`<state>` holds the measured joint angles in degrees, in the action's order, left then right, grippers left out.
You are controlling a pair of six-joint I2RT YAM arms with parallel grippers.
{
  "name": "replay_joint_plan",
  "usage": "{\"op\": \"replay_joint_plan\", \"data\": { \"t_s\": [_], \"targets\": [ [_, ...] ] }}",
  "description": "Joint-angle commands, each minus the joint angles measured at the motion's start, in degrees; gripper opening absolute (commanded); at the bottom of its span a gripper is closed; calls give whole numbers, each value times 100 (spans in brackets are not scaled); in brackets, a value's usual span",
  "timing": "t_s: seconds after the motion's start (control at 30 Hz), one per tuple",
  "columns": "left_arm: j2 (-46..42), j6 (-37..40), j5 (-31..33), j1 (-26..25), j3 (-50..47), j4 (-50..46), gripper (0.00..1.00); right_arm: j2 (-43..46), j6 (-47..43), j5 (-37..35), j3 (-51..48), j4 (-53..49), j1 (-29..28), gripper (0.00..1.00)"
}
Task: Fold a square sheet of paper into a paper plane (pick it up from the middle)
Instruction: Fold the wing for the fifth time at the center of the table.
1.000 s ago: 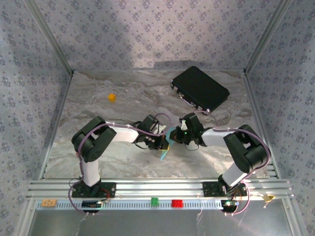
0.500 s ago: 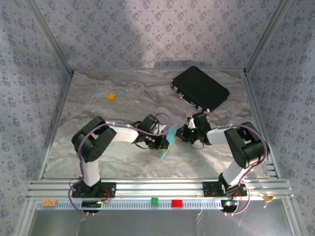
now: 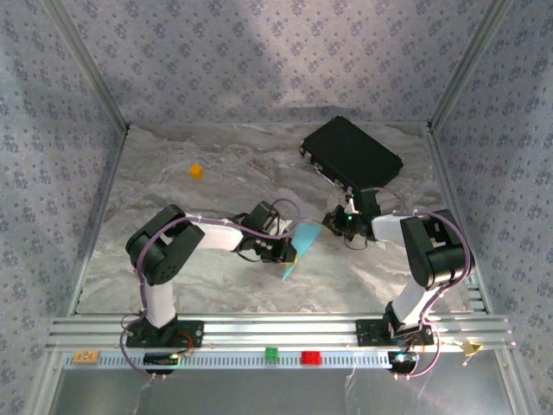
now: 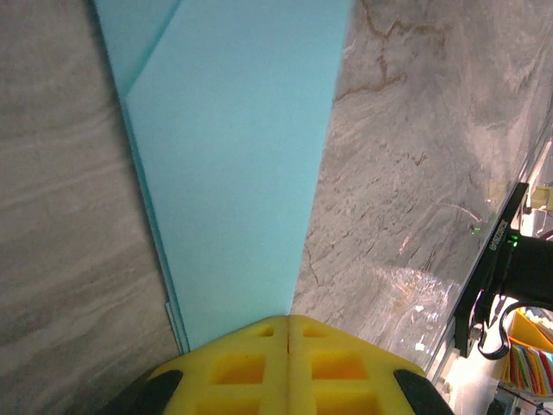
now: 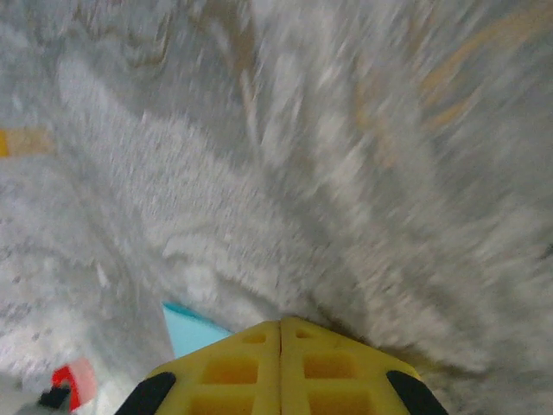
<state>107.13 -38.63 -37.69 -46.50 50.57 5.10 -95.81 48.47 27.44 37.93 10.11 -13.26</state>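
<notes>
1. The left gripper (image 3: 288, 252) is pinched tight on the folded blue paper (image 3: 297, 245). Its yellow fingers (image 4: 251, 363) meet with no gap, and the paper's edge is caught between them.
2. In the left wrist view the left gripper (image 4: 288, 330) holds one end of the paper (image 4: 233, 164). The paper runs straight away from it as a long flat strip. It shows stacked layers along its left edge and a slanting crease at the far end.
3. From above, the paper lies slantwise in the middle of the marble table (image 3: 190, 216), one end toward the near edge and the other toward the right arm. I cannot tell whether it rests on the surface or hangs just over it.
4. The right gripper (image 3: 333, 223) is closed on nothing and sits just to the right of the paper, clear of it.
5. Its wrist view is blurred: the right gripper (image 5: 281, 333) has its fingers pressed together over the tabletop, and a corner of the blue paper (image 5: 194, 333) shows beside them.
6. Farther back, a black case (image 3: 352, 157) lies past the right gripper.
7. A small orange cube (image 3: 197, 171) sits well off to the left.
</notes>
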Motion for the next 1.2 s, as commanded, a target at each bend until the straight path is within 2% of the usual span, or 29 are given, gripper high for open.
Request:
{"op": "replay_joint_plan", "data": {
  "t_s": [0.0,0.23,0.4,0.57,0.7,0.93,1.17],
  "targets": [
    [149,23,122,0,-192,-587,0,282,-317,-622,265,-903,100,7],
    [144,21,122,0,-167,-594,0,1067,-381,-676,235,-971,-432,9],
    [110,-25,114,1,-169,-549,0,1026,-155,-389,-51,-559,-1099,7],
    [84,-113,43,2,-144,-449,0,818,128,-237,-454,85,-1509,6],
    [40,-109,-4,0,-119,-470,0,643,94,-246,-484,75,-1519,5],
    [-117,-79,-74,-3,27,-591,1,442,-175,-523,-401,-551,-1381,4],
    [-464,-229,-170,-1,291,-489,7,461,-202,-652,-461,-645,-1364,3]
  ]
}}
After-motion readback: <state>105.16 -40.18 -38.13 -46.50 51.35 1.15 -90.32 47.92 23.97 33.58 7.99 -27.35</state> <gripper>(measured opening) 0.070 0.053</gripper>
